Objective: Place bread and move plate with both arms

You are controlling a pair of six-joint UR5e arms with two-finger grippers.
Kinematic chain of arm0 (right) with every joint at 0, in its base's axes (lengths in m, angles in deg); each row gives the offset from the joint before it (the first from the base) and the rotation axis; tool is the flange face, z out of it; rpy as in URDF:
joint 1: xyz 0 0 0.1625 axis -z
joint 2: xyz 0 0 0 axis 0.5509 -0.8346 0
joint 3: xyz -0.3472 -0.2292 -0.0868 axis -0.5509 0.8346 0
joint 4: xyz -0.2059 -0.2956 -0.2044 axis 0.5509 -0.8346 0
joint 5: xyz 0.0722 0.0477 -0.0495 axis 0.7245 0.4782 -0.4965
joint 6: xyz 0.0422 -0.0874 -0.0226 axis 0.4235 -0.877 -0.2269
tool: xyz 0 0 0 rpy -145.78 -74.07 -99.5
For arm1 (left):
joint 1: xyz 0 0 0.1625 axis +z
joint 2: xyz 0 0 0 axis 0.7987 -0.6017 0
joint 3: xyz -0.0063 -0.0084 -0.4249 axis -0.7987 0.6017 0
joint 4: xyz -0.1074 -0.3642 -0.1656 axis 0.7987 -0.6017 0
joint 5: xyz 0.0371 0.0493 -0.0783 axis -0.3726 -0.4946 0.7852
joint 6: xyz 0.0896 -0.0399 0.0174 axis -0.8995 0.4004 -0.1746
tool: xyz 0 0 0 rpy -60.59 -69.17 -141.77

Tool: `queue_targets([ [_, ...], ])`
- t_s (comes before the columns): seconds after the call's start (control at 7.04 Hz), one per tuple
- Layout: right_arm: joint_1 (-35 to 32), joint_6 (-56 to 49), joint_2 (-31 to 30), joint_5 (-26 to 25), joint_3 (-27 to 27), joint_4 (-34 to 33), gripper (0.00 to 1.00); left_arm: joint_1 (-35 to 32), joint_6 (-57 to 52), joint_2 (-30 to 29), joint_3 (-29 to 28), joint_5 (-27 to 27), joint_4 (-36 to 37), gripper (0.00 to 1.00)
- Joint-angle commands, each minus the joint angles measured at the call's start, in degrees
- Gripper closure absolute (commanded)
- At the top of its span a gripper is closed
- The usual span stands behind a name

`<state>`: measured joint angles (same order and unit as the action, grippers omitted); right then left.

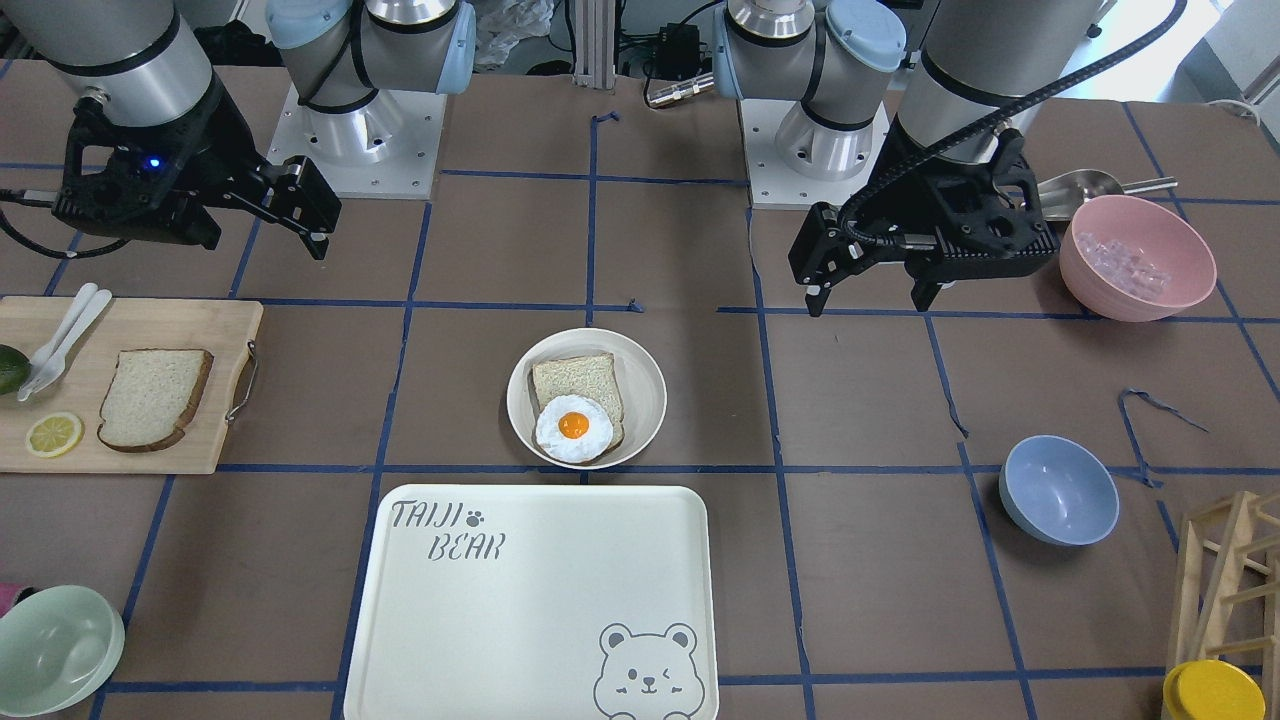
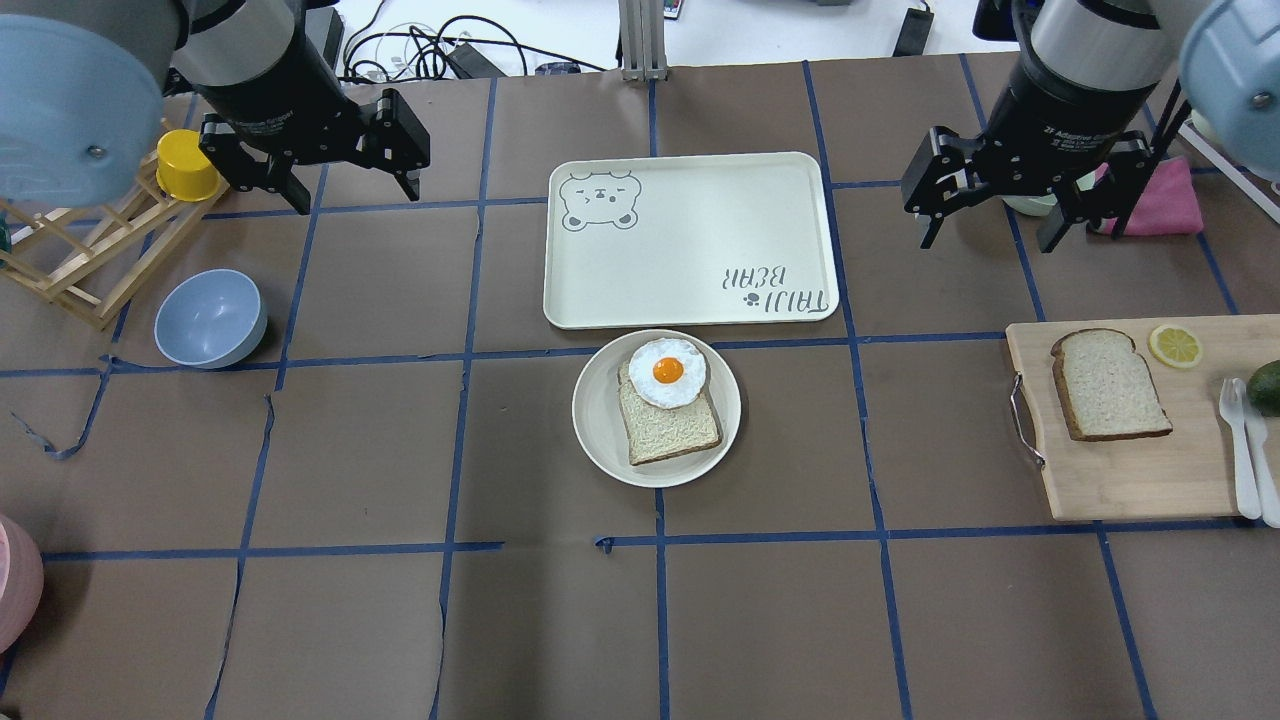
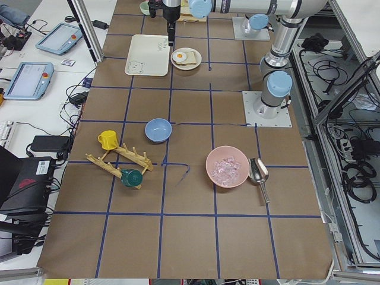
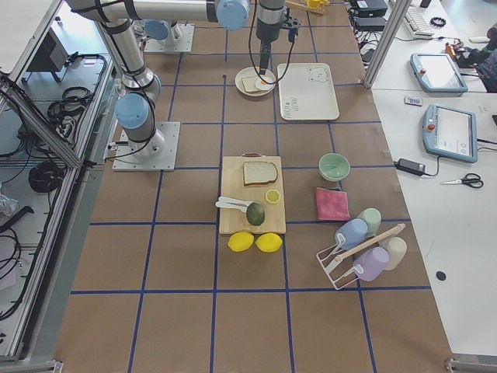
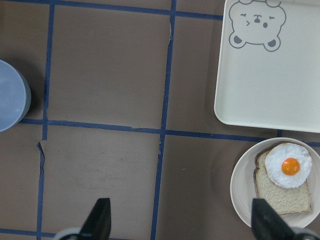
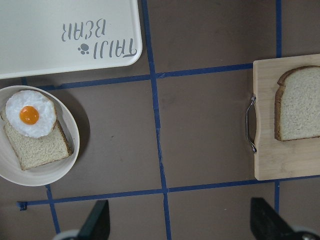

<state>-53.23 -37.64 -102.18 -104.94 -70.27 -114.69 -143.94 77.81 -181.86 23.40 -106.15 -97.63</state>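
The bread (image 2: pixel 1108 385), a large dark-crusted slice with a domed top, lies on a wooden cutting board (image 2: pixel 1130 480) at the right; it also shows in the right wrist view (image 6: pixel 299 102). The round cream plate (image 2: pixel 595 410) sits mid-table and holds a smaller slice (image 2: pixel 668 430) with a fried egg (image 2: pixel 668 372) on it. My left gripper (image 2: pixel 357 198) hangs open and empty above the table's far left. My right gripper (image 2: pixel 988 242) hangs open and empty between the tray and the board, short of the bread.
The bear-printed tray (image 2: pixel 690 240) lies just beyond the plate. The board also carries a lemon slice (image 2: pixel 1174 345), white cutlery (image 2: pixel 1240 440) and an avocado (image 2: pixel 1265 385). A blue bowl (image 2: pixel 210 318), a wooden rack with a yellow cup (image 2: pixel 187 165) and a pink bowl (image 1: pixel 1137 258) are on the left.
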Motion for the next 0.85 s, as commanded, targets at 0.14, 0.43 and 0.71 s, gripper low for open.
queue_targets([
  [0.14, 0.0, 0.1, 0.0, -0.2, 0.0, 0.0, 0.00, 0.0, 0.1, 0.3, 0.3, 0.0, 0.1, 0.00],
  [0.43, 0.6, 0.9, 0.7, -0.3, 0.0, -0.2, 0.00, 0.1, 0.0, 0.1, 0.2, 0.0, 0.1, 0.00],
  [0.71, 3.8, -0.8, 1.8, -0.2, -0.1, 0.1, 0.00, 0.0, 0.0, 0.1, -0.1, 0.1, 0.1, 0.00],
])
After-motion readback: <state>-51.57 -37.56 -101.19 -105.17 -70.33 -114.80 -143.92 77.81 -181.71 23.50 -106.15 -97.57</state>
